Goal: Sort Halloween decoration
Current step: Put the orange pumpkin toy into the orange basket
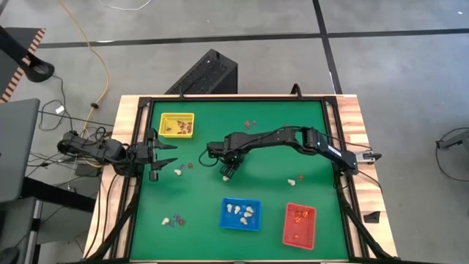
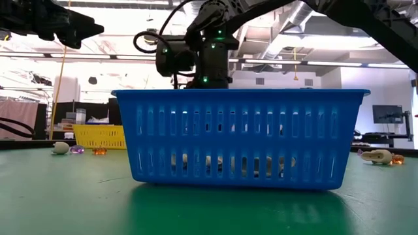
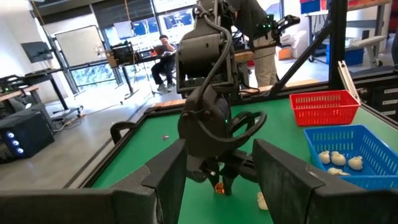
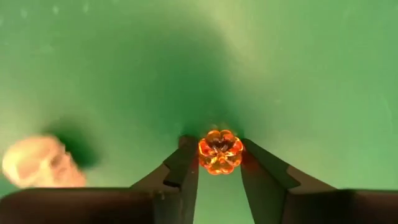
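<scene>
**Right jaws closed around an orange trinket at mid-desk**

High view, from the left: the left gripper [image 1: 163, 155] waits at the left edge of the green desk [image 1: 285, 156], just below the yellow tray [image 1: 176, 125], its jaws spread and empty. A cream trinket [image 1: 178, 172] and a small red one [image 1: 189, 166] lie just beside its tips. More trinkets [image 1: 174, 219], cream and purple, lie near the front left corner.

At mid-desk the right arm reaches in from the right edge, and the right gripper [image 1: 228, 173] points down at the cloth. In the right wrist view its jaws sit one on each side of an orange pumpkin trinket [image 4: 219, 151], touching it, with the piece down at the desk surface; a cream skull [image 4: 38, 162] lies near it.

Toward the front edge, the blue tray [image 1: 240, 214] holds several cream pieces and the red tray [image 1: 299, 225] holds orange-red ones. Another cream trinket [image 1: 294, 180] lies between the arm and the red tray, and a red piece [image 1: 250, 123] lies near the back edge.
</scene>
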